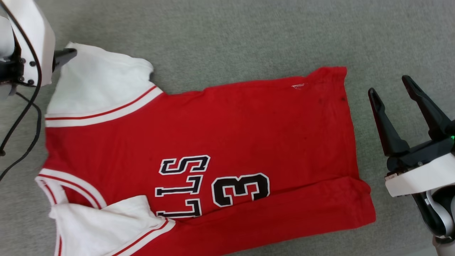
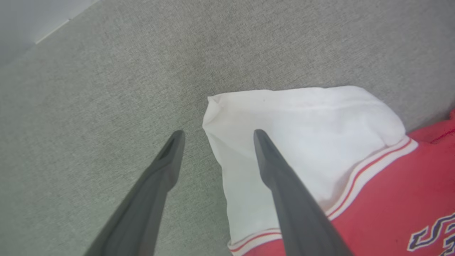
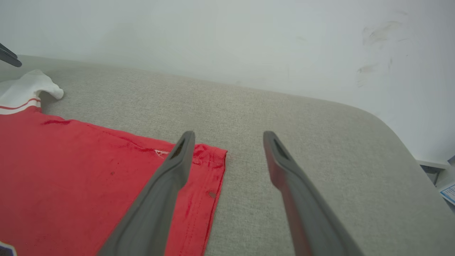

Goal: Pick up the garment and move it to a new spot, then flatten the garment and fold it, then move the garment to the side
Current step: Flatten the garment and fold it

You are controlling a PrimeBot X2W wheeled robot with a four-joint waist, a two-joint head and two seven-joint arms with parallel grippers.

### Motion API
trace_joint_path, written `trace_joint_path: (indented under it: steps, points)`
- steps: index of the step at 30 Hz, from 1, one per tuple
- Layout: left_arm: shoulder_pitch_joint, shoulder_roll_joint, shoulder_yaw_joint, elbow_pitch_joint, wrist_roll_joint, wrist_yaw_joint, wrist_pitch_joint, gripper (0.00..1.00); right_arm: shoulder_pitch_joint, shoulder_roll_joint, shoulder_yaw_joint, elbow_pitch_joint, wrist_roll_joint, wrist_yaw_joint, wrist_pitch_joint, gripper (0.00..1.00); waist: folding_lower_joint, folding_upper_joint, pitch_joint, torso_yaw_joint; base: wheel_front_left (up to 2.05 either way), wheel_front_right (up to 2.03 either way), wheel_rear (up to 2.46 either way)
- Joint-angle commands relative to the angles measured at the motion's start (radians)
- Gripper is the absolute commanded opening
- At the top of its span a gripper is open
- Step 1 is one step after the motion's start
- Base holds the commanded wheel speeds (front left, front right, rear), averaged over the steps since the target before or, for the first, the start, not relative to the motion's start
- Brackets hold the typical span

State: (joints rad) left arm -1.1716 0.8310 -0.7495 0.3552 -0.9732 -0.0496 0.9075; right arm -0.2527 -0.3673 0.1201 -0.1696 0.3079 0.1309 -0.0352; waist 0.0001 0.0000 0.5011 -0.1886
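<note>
left tool (image 2: pixel 217 137): fingers spread apart, gripping nothing; one finger over the white far sleeve (image 2: pixel 302 142), the other over the bare grey fabric surface (image 2: pixel 106 106), straddling the sleeve's outer edge; contact with the cloth unclear.
right tool (image 1: pixel 390 87): fingers apart, empty; just beside the hem (image 1: pixel 350 124) and off the cloth in the head view; in the right wrist view, one finger overlapping the hem's far corner, the other over bare fabric.
garment (image 1: pixel 220 124): red jersey, spread front-up on the grey fabric surface between the two tools; neck end toward the left tool, hem toward the right tool.
near sleeve (image 1: pixel 106 224): white, folded in over the chest, touching the lettering.
lettering (image 1: pixel 185 186): black, white-outlined "LLS" with a 3 beside it, lying sideways in the head view.
crease (image 1: pixel 312 179): lengthwise along the near side, running to the hem.
trim (image 1: pixel 103 113): red-and-white stripes where the far sleeve meets the body.
tag (image 1: pixel 298 85): small, white, on the far edge near the hem.
cable (image 1: pixel 21 117): black, looping by the left arm.
wall (image 3: pixel 249 42): pale, scuffed, behind the surface's rounded corner.
</note>
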Motion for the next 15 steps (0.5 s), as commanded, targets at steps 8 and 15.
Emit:
trace_joint_path:
  steps: [8,15]
  points:
    - [0.003,-0.015,-0.095,0.103,0.047,-0.023,0.102,1.00,-0.042,-0.001,0.020,0.039,0.016,-0.001,-0.010,1.00,-0.0001,0.0000,0.068,-0.048,0.00,0.00,0.00]
    - [-0.005,-0.026,-0.114,0.119,0.061,-0.050,0.072,0.00,-0.094,-0.046,0.018,0.055,0.022,-0.001,0.001,1.00,-0.0001,0.0000,0.036,-0.027,0.00,0.00,0.00]
